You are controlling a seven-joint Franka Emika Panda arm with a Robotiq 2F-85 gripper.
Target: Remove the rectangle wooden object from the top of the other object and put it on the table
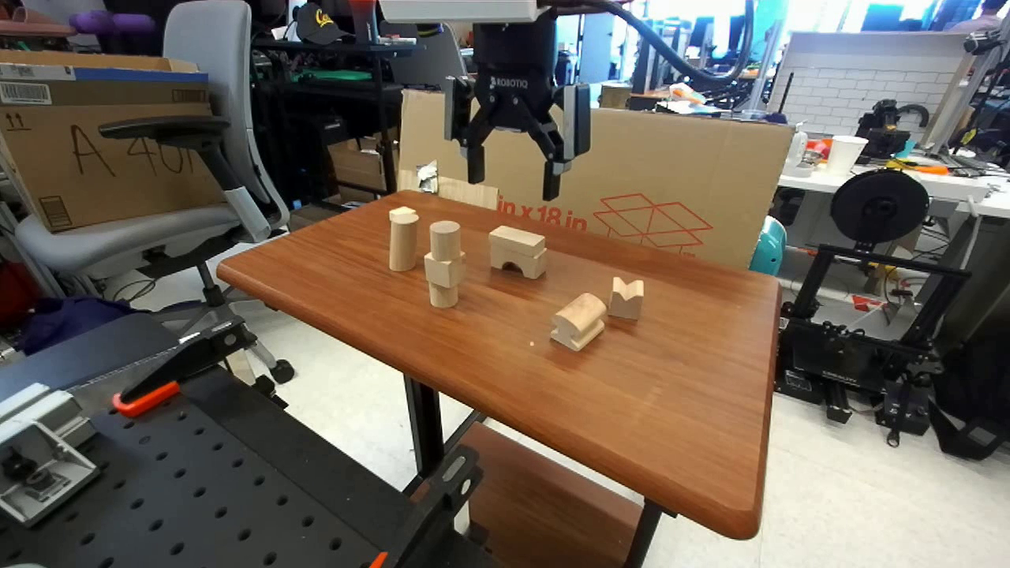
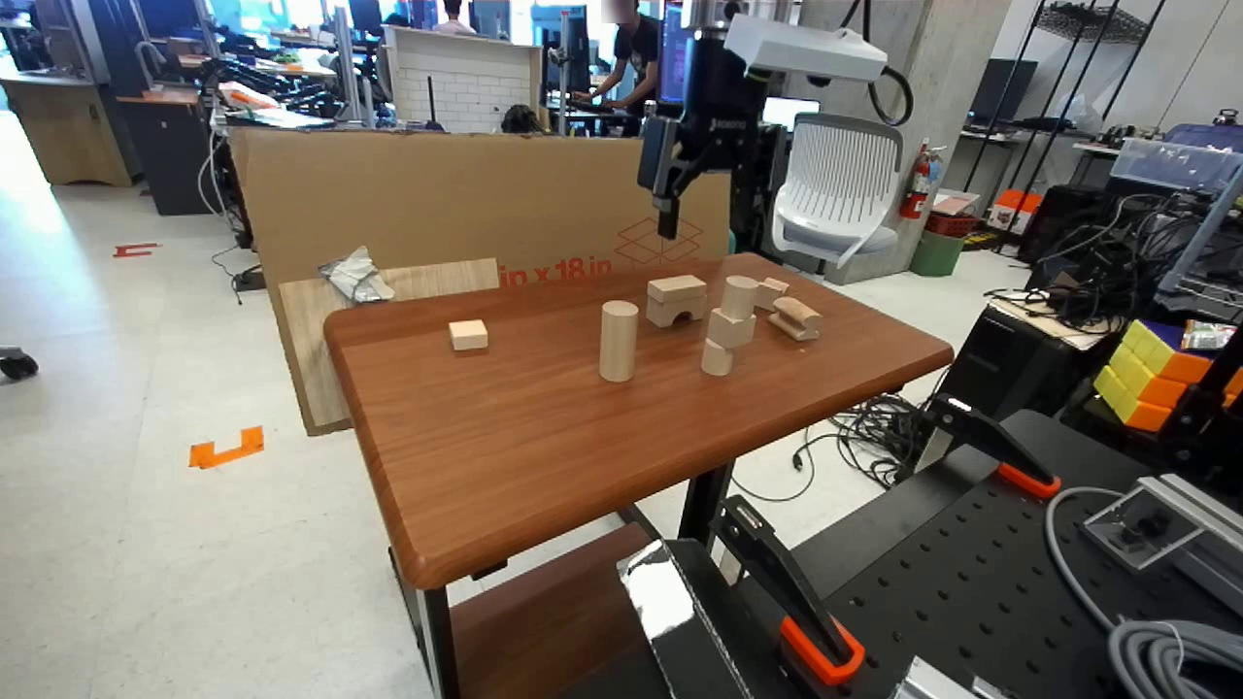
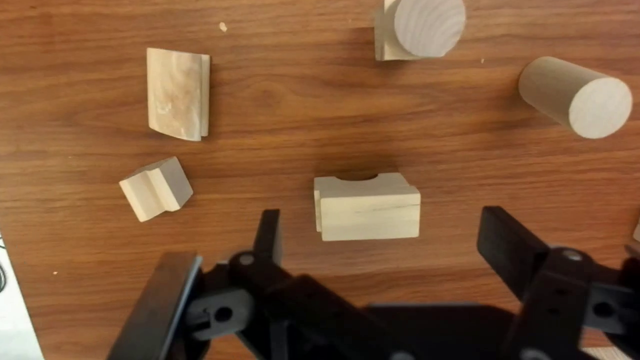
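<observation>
The rectangle wooden object [image 1: 517, 239] is a small pale bar. It lies flat on top of the other object [image 1: 534, 263], a low pale block with an arched hollow in its lower edge. Both also show in an exterior view, the bar [image 2: 677, 288] above the arched block [image 2: 662, 313]. The pair stands on the reddish-brown table [image 1: 671, 394]. My gripper [image 1: 513, 175] is open and empty, pointing down well above the table. In the wrist view the fingers [image 3: 381, 218] appear on either side of the bar [image 3: 370, 218], apart from it.
A tall round peg [image 2: 619, 340] and a three-piece stack [image 1: 445, 270] stand nearby. A curved-top block [image 1: 580, 318] and a notched block [image 1: 626, 300] sit to the other side. Another small flat block [image 2: 468, 335] lies near a table end. Cardboard [image 2: 437, 204] stands behind the table.
</observation>
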